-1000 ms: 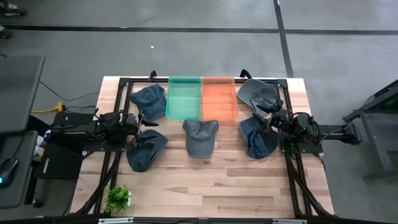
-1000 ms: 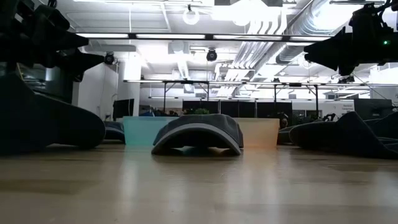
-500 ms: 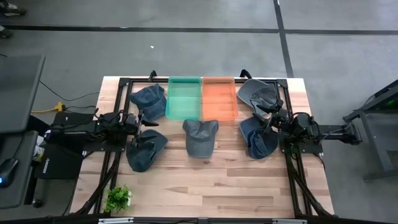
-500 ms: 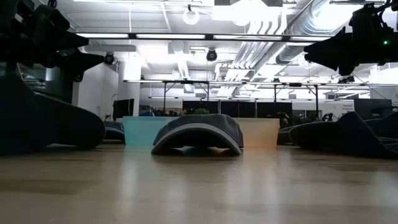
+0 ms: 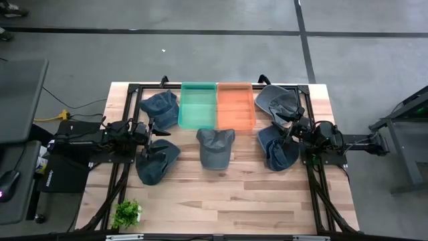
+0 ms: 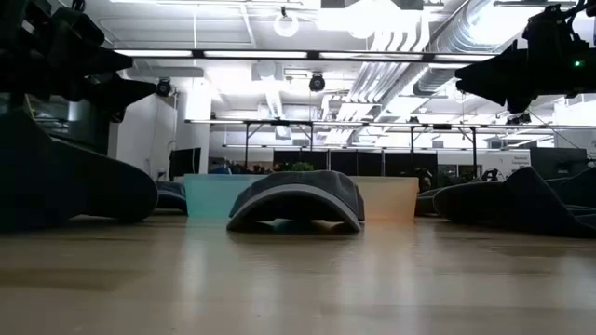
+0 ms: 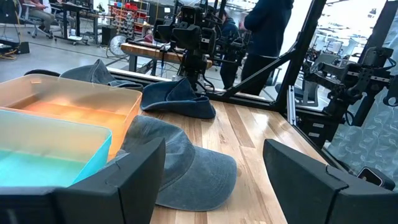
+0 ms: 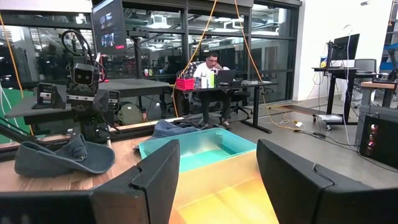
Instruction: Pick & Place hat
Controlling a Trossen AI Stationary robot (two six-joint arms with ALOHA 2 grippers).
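While both arms hang at the desk's (image 5: 221, 194) sides, five grey-blue hats lie spread over the wood. The centre hat (image 5: 215, 147) sits mid-frame in the high view, just below the green bin (image 5: 198, 105) and the orange bin (image 5: 235, 106), which stand touching side by side at the upper middle. At left, one hat (image 5: 160, 104) lies beside the green bin and another (image 5: 156, 163) lower down, with the left end effector (image 5: 148, 128) poised between them, its fingers (image 7: 134, 171) spread wide with nothing between. At right, a hat (image 5: 275, 100) lies by the orange bin and one (image 5: 277, 148) below it; the right end effector (image 5: 289, 127) hovers between these, fingers (image 8: 155, 171) apart and empty. A small green plant (image 5: 126, 213) sits at the lower left corner.
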